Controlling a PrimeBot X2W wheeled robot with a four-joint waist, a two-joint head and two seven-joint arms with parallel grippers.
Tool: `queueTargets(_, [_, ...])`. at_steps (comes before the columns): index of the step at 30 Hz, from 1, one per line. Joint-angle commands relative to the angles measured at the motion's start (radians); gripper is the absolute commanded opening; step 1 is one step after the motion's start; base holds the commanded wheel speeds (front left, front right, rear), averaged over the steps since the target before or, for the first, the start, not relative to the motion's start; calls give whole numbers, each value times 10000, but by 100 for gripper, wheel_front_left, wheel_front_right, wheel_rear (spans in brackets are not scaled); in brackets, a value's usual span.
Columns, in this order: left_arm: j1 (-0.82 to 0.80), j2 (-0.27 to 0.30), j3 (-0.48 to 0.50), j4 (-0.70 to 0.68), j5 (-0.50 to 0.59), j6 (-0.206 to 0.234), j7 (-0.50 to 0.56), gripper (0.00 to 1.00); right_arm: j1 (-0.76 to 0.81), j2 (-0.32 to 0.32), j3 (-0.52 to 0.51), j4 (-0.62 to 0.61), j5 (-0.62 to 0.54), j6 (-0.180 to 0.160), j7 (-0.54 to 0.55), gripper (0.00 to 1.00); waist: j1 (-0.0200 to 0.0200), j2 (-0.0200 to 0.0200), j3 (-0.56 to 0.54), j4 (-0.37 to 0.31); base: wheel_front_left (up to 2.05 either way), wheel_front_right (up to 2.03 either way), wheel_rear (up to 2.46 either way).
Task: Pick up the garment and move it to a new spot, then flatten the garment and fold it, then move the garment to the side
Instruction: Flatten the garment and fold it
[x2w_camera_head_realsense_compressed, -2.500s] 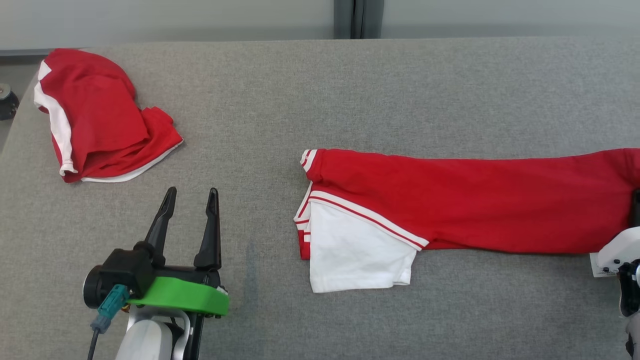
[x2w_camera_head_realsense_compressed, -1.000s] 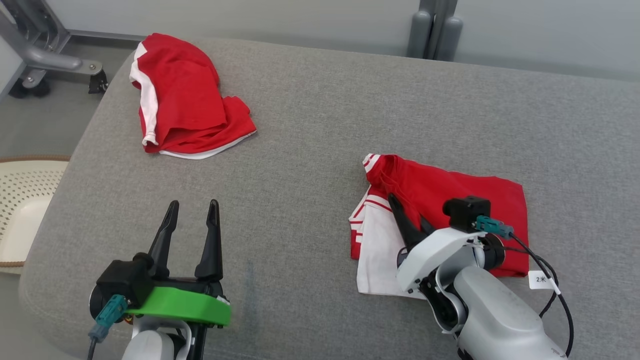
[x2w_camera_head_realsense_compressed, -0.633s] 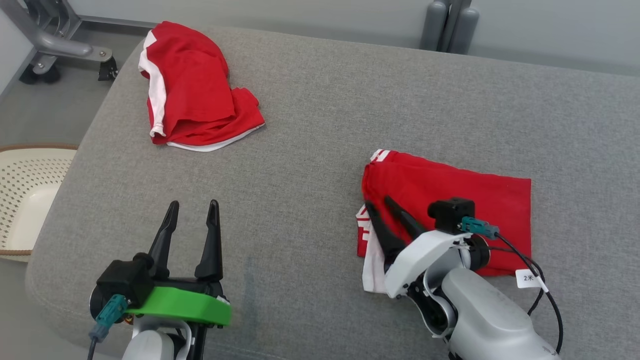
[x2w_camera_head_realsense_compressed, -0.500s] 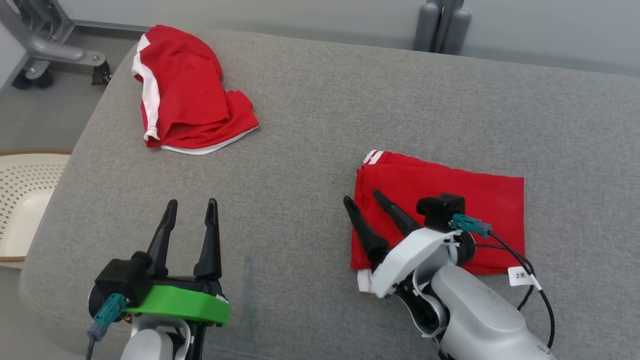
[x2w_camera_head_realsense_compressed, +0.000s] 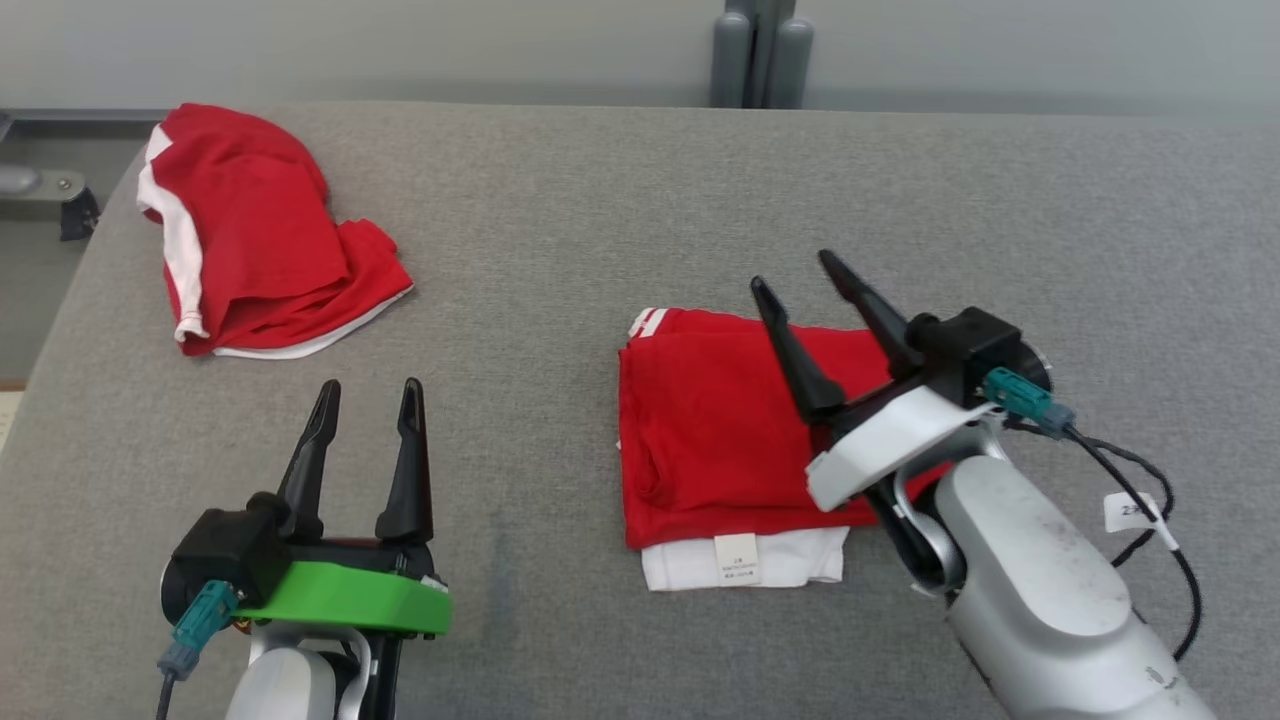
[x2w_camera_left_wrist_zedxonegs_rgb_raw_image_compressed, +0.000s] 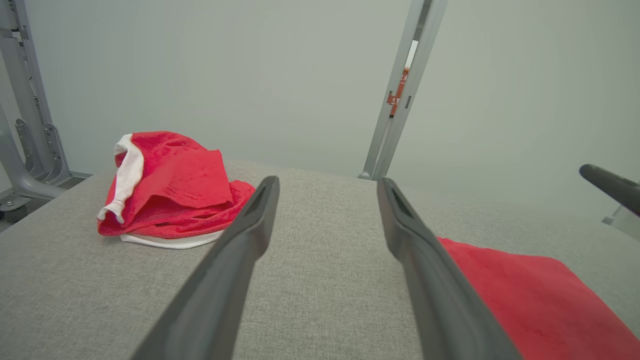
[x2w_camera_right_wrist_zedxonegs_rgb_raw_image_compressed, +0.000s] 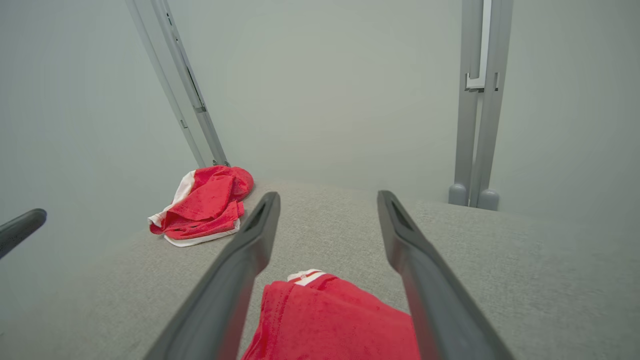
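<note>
The garment lies folded into a red rectangle on the grey surface, right of centre, with a white layer and a label showing at its near edge. My right gripper hangs above the garment's right half, open and empty. In the right wrist view the garment lies below and between the open fingers. My left gripper stands open at the lower left, well apart from the garment. In the left wrist view the garment shows at the right, past the right-hand finger.
A second red and white garment lies crumpled at the far left corner of the grey padded table. Grey posts stand behind the table's far edge. A metal frame foot is off the left edge.
The right gripper laid the garment's right half over to the left, opened and rose off it. The head camera has swung, so the whole view shifted. The left arm stayed still.
</note>
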Motion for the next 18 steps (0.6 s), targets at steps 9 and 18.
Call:
queueTargets(9, [-184, 17, 303, -236, 233, -16, -1, 100, 1297, -625, -1802, -1831, -2630, 0, -29, 100, 0, 0, -99, -1162, 0, 0, 0])
queueTargets(18, [149, 19, 411, -256, 595, 59, -1, 100, 2442, -146, -3145, -2936, -3333, 0, -29, 100, 0, 0, -87, -1473, 0, 0, 0])
